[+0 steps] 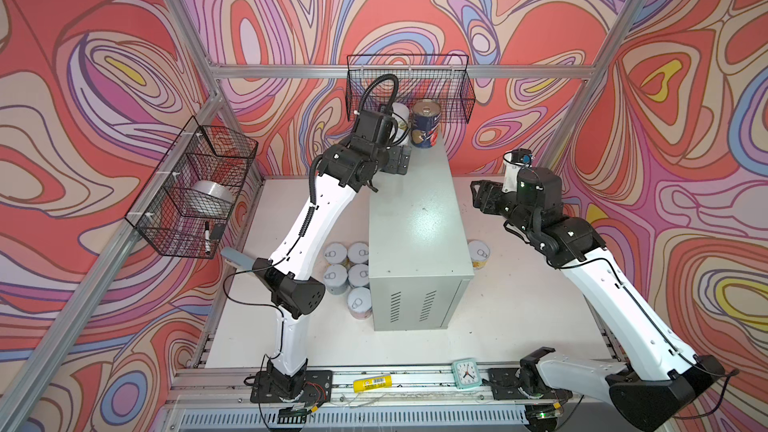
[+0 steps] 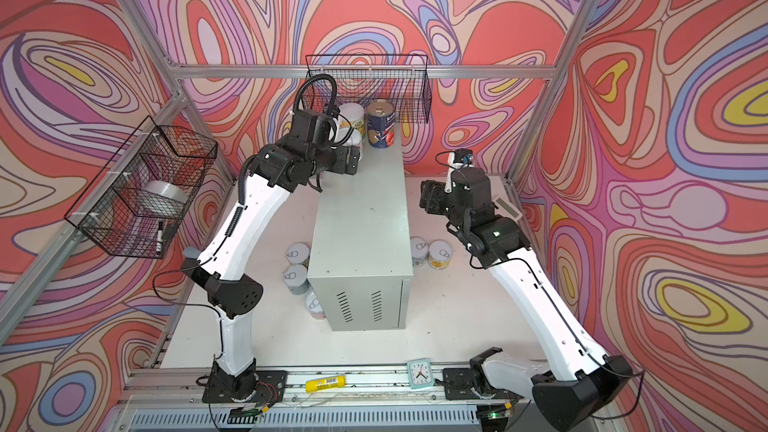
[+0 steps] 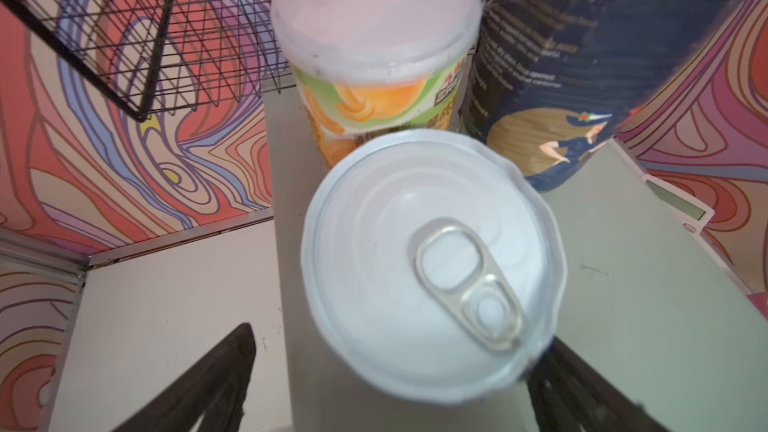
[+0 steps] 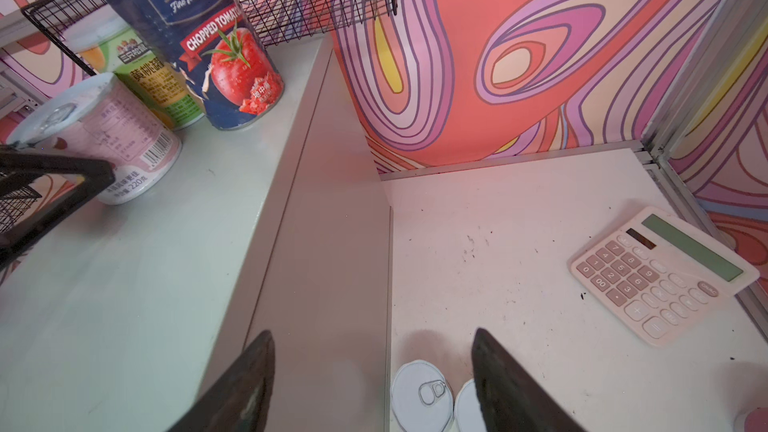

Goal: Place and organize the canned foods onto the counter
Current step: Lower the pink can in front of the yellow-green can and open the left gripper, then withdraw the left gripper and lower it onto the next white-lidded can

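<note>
The left pincer (image 3: 399, 338) stands spread wide on either side of the pink tin (image 4: 120, 139), gripping nothing. One finger (image 3: 216, 376) is well clear, the other sits close by the rim. The tin sits at the far end of the counter (image 1: 415, 222), just in front of the white-lidded tin (image 2: 351, 114) and the navy tin (image 1: 424, 124), near the edge on the left arm's side.

This looks like the moment to pull away. I'd keep those jaws wide and lift straight up with no sideways drift, or that close finger could nudge the tin towards the edge.

The tin stands upright, long axis vertical, pull-tab lid up, barcode turned towards the right arm.

The right pincer (image 4: 372, 334) hangs open and empty beside the counter, above two tins (image 2: 430, 253) down below. More tins (image 1: 349, 268) wait on the other side.
</note>
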Motion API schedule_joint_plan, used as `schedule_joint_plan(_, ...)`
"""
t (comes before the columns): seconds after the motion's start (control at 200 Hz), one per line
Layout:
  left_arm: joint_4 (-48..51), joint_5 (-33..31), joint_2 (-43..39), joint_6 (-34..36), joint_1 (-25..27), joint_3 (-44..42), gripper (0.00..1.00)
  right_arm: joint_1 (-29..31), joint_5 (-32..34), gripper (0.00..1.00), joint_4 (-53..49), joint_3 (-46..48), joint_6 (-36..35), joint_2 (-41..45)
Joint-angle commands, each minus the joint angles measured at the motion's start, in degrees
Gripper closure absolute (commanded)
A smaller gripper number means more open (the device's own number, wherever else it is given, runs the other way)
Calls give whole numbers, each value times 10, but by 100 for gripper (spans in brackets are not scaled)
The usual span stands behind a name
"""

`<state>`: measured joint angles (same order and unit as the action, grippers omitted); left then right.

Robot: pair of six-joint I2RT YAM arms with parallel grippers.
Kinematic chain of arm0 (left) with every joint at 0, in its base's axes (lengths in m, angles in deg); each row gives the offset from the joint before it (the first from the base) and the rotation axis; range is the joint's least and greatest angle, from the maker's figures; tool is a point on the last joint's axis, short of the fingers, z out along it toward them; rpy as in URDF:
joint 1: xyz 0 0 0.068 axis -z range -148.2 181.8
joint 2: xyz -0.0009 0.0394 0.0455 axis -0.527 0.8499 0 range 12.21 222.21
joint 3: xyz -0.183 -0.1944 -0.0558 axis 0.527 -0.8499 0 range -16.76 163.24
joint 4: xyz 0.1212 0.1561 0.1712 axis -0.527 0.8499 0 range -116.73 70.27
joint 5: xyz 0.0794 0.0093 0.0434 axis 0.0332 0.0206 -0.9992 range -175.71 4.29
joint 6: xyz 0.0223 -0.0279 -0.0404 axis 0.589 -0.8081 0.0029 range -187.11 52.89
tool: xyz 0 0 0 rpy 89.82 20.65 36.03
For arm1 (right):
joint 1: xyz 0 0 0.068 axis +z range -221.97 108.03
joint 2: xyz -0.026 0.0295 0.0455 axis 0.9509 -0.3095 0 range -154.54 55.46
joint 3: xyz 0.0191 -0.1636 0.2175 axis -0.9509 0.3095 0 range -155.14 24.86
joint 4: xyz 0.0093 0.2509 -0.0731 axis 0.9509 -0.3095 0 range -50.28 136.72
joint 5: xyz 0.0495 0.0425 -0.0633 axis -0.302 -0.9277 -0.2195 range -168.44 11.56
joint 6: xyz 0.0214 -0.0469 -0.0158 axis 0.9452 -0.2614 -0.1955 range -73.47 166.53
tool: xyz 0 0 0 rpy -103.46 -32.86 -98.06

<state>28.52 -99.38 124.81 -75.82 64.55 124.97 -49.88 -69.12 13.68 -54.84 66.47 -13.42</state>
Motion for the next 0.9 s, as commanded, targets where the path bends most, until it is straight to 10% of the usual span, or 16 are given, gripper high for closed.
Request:
schedule_joint_plan(0.0,22,-58,-86,22,21,-27,0,-3,-11,24,-9,-10,7,23)
schedule_joint_plan(0.24,-35,-111,-289,-33,23,-278,0,-3,14,24,-42,6,17,63)
schedule_joint_plan(0.576,-21,45,-545,-134,27,-625,1,-3,-11,21,-89,76,46,71)
schedule_joint_plan(0.891,-25,29,-669,-256,113,-866,2,-3,-51,21,-81,120,61,49)
